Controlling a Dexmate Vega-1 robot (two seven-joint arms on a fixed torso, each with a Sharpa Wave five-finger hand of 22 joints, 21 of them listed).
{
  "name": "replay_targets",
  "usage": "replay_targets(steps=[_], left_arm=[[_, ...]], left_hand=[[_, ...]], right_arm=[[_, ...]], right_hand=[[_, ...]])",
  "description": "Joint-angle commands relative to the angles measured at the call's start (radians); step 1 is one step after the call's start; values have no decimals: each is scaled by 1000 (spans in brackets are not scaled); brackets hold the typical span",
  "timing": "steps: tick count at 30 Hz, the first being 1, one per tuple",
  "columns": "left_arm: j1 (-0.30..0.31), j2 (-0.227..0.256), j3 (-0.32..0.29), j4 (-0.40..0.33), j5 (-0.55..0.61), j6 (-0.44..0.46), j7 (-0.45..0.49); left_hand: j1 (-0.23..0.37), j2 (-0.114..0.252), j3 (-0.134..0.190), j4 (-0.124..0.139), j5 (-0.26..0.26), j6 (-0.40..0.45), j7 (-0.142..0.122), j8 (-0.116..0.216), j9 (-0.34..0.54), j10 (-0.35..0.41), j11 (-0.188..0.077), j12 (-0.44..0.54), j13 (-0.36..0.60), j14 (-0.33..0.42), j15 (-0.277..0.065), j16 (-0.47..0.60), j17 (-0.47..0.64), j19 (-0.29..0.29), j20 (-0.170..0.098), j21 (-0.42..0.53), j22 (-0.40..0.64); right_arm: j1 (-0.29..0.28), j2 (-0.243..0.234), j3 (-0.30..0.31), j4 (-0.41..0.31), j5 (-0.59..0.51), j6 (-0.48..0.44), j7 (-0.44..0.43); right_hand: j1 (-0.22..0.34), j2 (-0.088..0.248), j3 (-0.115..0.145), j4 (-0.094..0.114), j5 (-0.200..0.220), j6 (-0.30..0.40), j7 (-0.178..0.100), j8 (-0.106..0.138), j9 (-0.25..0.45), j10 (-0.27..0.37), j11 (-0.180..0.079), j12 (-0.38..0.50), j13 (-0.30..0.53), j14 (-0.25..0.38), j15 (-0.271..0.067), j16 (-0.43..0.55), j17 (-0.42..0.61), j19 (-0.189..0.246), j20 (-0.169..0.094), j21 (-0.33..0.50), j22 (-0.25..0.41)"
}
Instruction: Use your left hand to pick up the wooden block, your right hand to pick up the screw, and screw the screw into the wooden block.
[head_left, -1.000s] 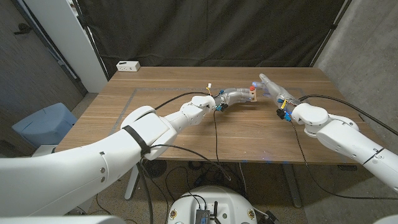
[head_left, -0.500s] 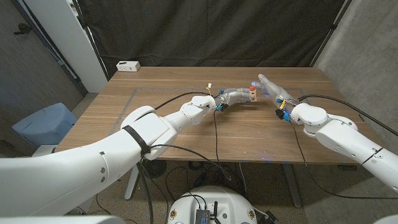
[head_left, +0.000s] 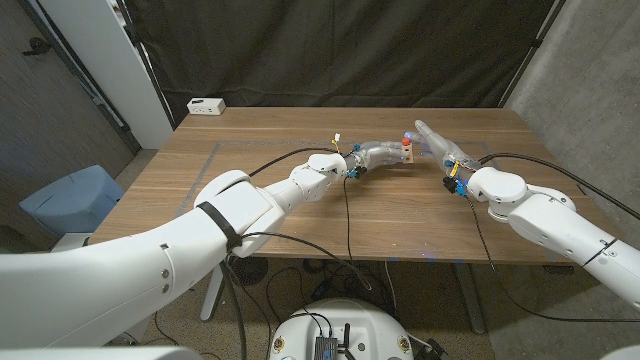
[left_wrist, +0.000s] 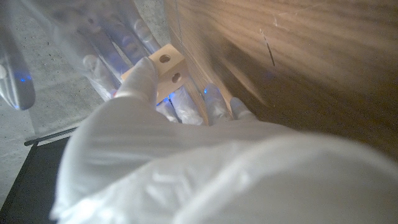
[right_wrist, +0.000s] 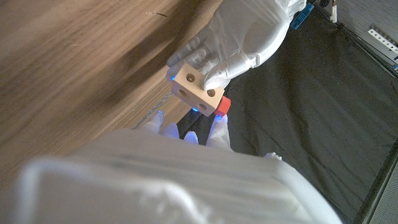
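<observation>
My left hand (head_left: 378, 154) holds a small pale wooden block (head_left: 405, 151) with round holes just above the table's far middle. The block (right_wrist: 194, 86) is gripped from behind by the left hand (right_wrist: 249, 37) in the right wrist view. A screw with a red head (right_wrist: 222, 104) sticks out of the block's side. My right hand (head_left: 437, 141) reaches in from the right, and its open fingertips (right_wrist: 211, 127) are near that red head (head_left: 407, 143). In the left wrist view the left thumb lies across the block (left_wrist: 165, 65), and the right hand's fingers (left_wrist: 102, 40) are blurred behind it.
A white power strip (head_left: 206, 105) lies at the wooden table's (head_left: 300, 215) back left corner. Black cables run along both forearms above the table. A blue seat (head_left: 70, 200) stands on the floor off the table's left side. A black curtain hangs behind.
</observation>
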Motion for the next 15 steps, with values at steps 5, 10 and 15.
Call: replay_targets(steps=[5,10,15], left_arm=[[9,4,-3,-1,0,-21,-20],[11,5,-5,-2,0,-30,-27],[12,6,-7,-2,0,-38,-33]], left_hand=[[2,13,3,6,4,49,36,9,5,9,4,7,1,11,-58,4,4,4,-2,7,4],[4,13,3,5,4,49,37,9,5,9,4,7,1,11,-58,4,3,4,-2,7,4],[3,13,3,6,4,48,36,9,5,9,4,7,1,11,-57,3,4,4,-2,7,4]], right_arm=[[-28,-10,18,-23,8,-8,-23],[-36,-14,23,-32,8,-9,-28],[-46,-19,30,-43,9,-12,-36]], right_hand=[[6,29,3,0,7,5,-6,7,-1,-69,4,3,1,-139,3,1,1,3,1,3,0],[6,29,3,0,7,7,-6,8,-1,-69,4,3,1,-138,3,1,1,3,1,3,0],[6,29,3,0,7,7,-4,8,-1,-67,6,4,1,-138,2,1,1,4,0,3,0]])
